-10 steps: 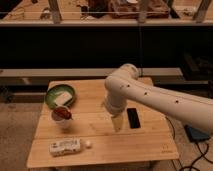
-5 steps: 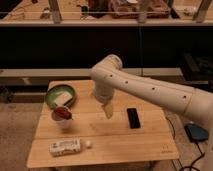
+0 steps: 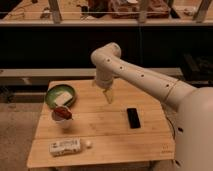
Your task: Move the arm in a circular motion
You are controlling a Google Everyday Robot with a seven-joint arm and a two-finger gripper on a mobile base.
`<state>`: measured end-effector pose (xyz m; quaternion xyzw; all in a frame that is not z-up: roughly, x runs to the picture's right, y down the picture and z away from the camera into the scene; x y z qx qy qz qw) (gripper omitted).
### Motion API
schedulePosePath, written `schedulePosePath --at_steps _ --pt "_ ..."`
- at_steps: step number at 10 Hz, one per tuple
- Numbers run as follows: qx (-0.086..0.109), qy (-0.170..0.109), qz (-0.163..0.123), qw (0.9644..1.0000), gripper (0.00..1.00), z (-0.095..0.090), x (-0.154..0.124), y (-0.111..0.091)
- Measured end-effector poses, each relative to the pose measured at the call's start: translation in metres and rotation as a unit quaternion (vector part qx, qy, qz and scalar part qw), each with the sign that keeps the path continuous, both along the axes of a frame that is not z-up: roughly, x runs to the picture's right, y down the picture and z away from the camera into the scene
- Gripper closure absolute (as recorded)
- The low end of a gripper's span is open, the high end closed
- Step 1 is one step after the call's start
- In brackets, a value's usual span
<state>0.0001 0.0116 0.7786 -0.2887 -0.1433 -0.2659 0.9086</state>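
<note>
on the wooden table [image 3: 115,140]: green bowl [image 3: 60,95] far left, red cup [image 3: 63,115] nearer, white packet [image 3: 65,146] near left, black phone [image 3: 133,117] right.

The hand [image 3: 108,96] hangs above the table [image 3: 115,140], between bowl [image 3: 60,95] and phone [image 3: 133,117].

Glossy white jointed arm [image 3: 145,80]: base cut off at right edge. Pale yellowish gripper [image 3: 108,95] above wooden tabletop [image 3: 107,137]: too small to resolve.
</note>
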Motion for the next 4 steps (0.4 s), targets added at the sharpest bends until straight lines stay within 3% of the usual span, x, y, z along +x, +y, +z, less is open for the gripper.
schedulePosePath --at_steps 2,4 --pt "-0.013 0.017 0.027 0.9994 0.20 0.002 0.024 -0.002" --pt "-0.028 0.035 0.055 0.9975 0.20 -0.004 0.067 0.004"
